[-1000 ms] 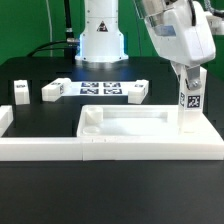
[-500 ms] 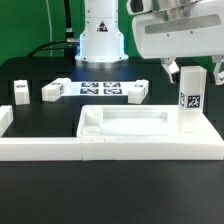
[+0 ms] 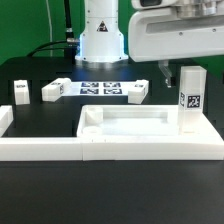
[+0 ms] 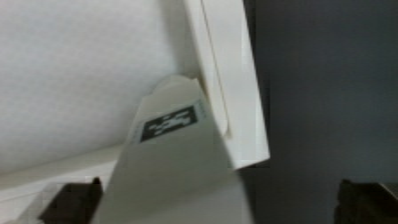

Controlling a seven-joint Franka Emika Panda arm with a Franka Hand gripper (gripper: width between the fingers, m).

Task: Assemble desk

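The white desk top (image 3: 140, 138), a shallow tray with a raised rim, lies at the front of the table. One tagged square leg (image 3: 190, 98) stands upright in its corner at the exterior view's right. My gripper (image 3: 190, 64) hovers just above that leg, open and empty, with one dark finger (image 3: 165, 70) showing beside the leg's top. In the wrist view the leg (image 4: 169, 165) rises between my wide-apart fingertips (image 4: 71, 202), not touching them, with the tray rim (image 4: 228, 80) behind it. Three loose legs (image 3: 21, 92) (image 3: 52, 90) (image 3: 137, 92) lie at the back.
The marker board (image 3: 100, 89) lies flat in front of the arm's white base (image 3: 100, 35). A long low white border rail (image 3: 40, 149) runs along the front at the exterior view's left and meets the tray's corner.
My gripper was shut on the upright leg one second ago. It has opened and let go of the leg, which stays standing in the tray corner.
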